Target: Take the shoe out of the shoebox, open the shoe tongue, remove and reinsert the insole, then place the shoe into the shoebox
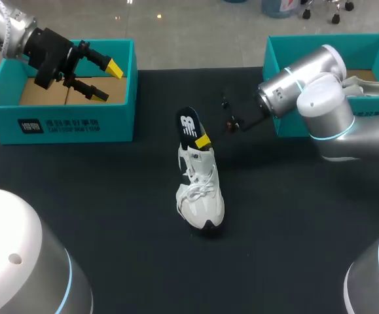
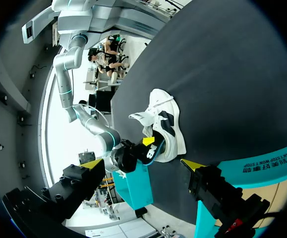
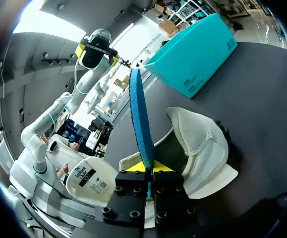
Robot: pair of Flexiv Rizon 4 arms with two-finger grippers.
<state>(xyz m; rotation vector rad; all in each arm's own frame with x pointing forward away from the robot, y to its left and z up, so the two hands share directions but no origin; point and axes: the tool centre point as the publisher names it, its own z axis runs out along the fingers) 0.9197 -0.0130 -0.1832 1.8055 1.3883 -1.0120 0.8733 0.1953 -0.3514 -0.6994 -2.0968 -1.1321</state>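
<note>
Right tool (image 1: 203, 141) clamped on the insole (image 1: 188, 124), pinching its edge right at the shoe's heel opening. In my right wrist view the yellow tips squeeze the thin blue edge from both sides, and the insole stands nearly upright out of the shoe (image 1: 201, 193). Shoe sits upright on its sole mid-counter (image 1: 294, 229), toe toward the near side, heel far, well apart from both boxes. Progress as I judge it: shoe is out of the box, done. Tongue (image 2: 144, 117) looks lifted clear of the laces, so that step reads as done too. Insole step is in hand, most of it showing above the collar and its lower end down in the heel. Cannot tell from this alone if it is on the way out or going back in. Left to do: finish the insole, seat it flat, then put the shoe back in a box. Left shoebox (image 1: 58, 124) at far left shows bare cardboard inside. Right shoebox (image 1: 287, 52) at far right, behind my right arm, has something white in it, likely another shoe. Cannot tell which box is the target. Pose: right arm comes in from the far right, wrist reaching left and down to the heel. Left tool (image 1: 107, 82) is released, fingers spread wide, holding nothing, hanging over the left shoebox and pointed toward the shoe, well apart from it.
</note>
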